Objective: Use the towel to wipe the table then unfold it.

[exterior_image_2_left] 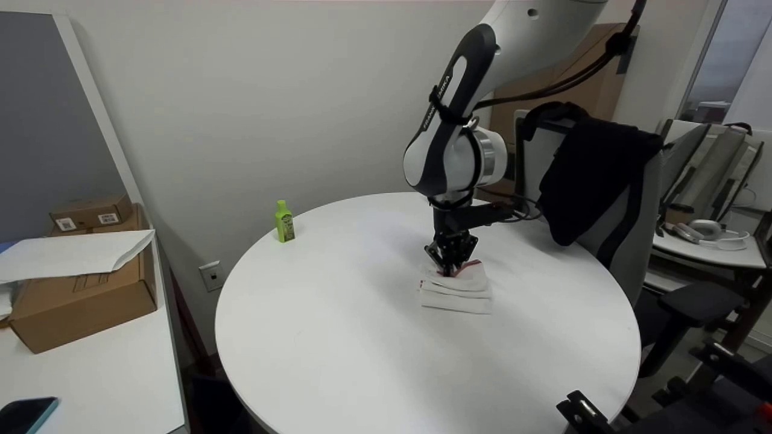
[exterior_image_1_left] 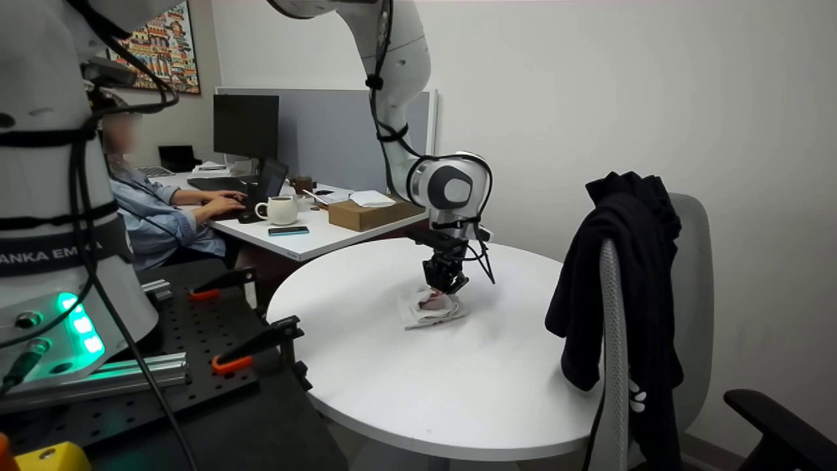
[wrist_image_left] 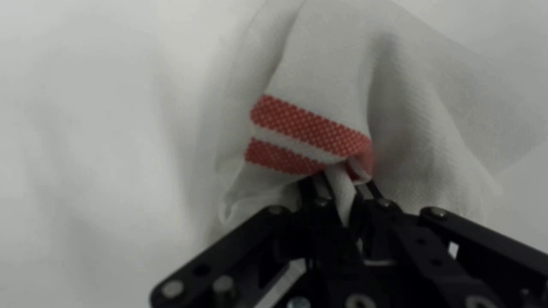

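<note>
The white towel (exterior_image_1_left: pixel 425 317) lies folded in layers on the round white table (exterior_image_1_left: pixel 418 392). It also shows in an exterior view (exterior_image_2_left: pixel 458 296), flat at its near part and bunched under the gripper. In the wrist view the towel (wrist_image_left: pixel 329 64) has two red stripes and is pinched up at the gripper. My gripper (wrist_image_left: pixel 342 186) is shut on a fold of the towel, with white cloth between the fingers. In both exterior views the gripper (exterior_image_1_left: pixel 446 286) (exterior_image_2_left: pixel 447 270) points down, low over the table. The fingertips are partly hidden by the cloth.
A green bottle (exterior_image_2_left: pixel 284 222) stands at the table's edge near the wall. A chair with a black jacket (exterior_image_1_left: pixel 621 275) stands against the table. A desk (exterior_image_1_left: pixel 307 245) with a cardboard box (exterior_image_1_left: pixel 373 212), a mug (exterior_image_1_left: pixel 280 210) and a seated person is beside it. Black clamps (exterior_image_1_left: pixel 261 343) sit by the robot base.
</note>
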